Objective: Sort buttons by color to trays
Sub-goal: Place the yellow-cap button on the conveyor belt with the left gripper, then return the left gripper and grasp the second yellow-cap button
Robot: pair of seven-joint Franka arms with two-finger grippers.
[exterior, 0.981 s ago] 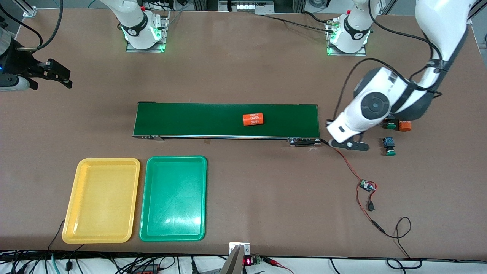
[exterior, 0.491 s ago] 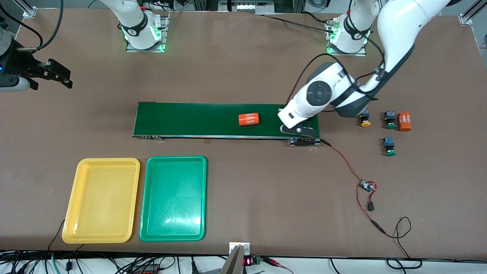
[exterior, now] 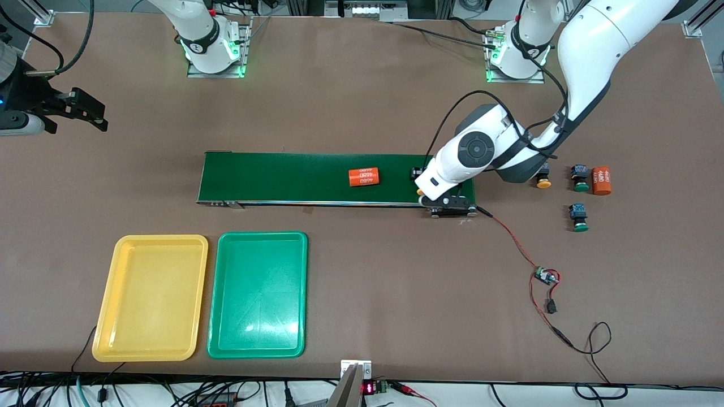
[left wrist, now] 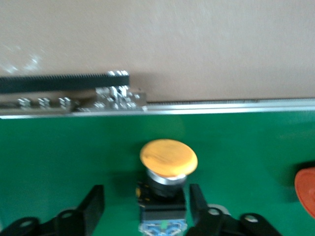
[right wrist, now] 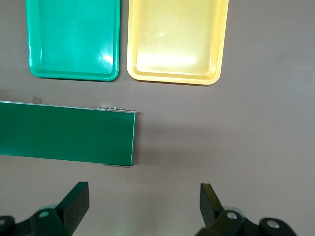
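Brown bench: left gripper jaws apart astride the yellow button on the belt; right gripper waits, jaws apart. Grasp the rigid, light block body, not its smooth cap.

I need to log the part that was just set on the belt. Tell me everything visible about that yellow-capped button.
The yellow-capped button has a round, domed yellow-orange cap on a silvery collar and a black blocky body with a blue end. It lies on its side on the dark-green belt, at the left arm's end. The left pincer straddles its body, fingers open and apart from it. Nothing else touches it.
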